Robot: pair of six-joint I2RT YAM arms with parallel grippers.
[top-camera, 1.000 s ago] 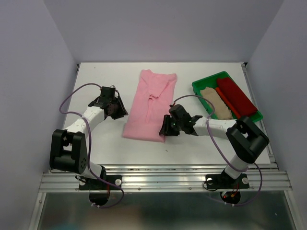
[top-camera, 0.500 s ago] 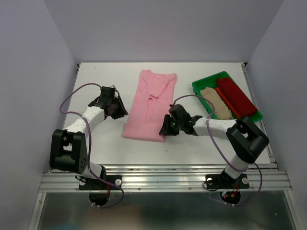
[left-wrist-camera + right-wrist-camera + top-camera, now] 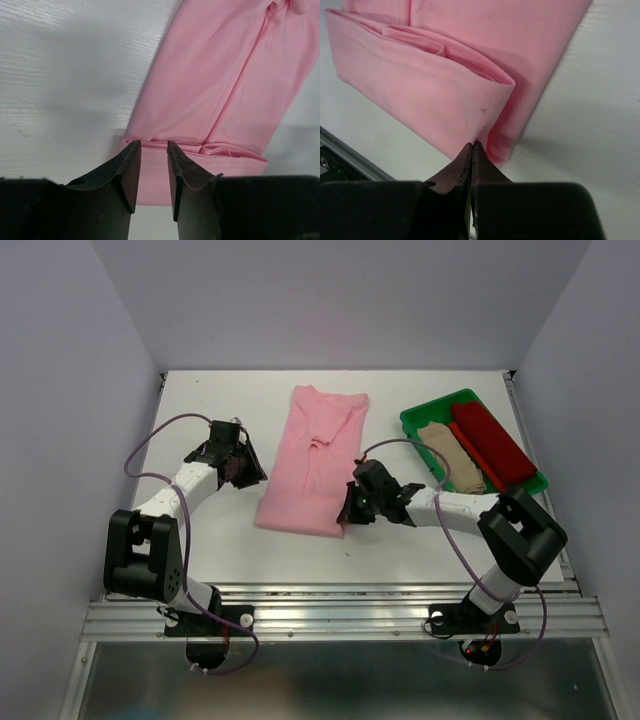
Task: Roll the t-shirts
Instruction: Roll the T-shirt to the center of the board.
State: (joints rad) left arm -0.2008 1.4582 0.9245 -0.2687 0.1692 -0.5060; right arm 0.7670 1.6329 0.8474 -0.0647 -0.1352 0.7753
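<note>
The white surface [image 3: 200, 400] carried everything. The pink t-shirt [image 3: 315, 455] lay flat in the middle of the top frame, folded into a long narrow strip. Its long axis ran from the upper centre down towards the lower centre, leaning a little to the left. Its lower end, the hem, was turned over into a first small fold. At the right of the frame stood the green tray [image 3: 430, 412]; inside it lay the beige t-shirt [image 3: 452, 458] and, to its right, the dark red t-shirt [image 3: 492, 445], both already as long bundles.

The right fingers [image 3: 471, 155] were clenched on the lower right corner of this fold. The left fingers [image 3: 250, 468] were released and held nothing, just beside the strip's left edge. I judge that the roll must travel up the long axis, so the left fingers first need the fold's other corner.
</note>
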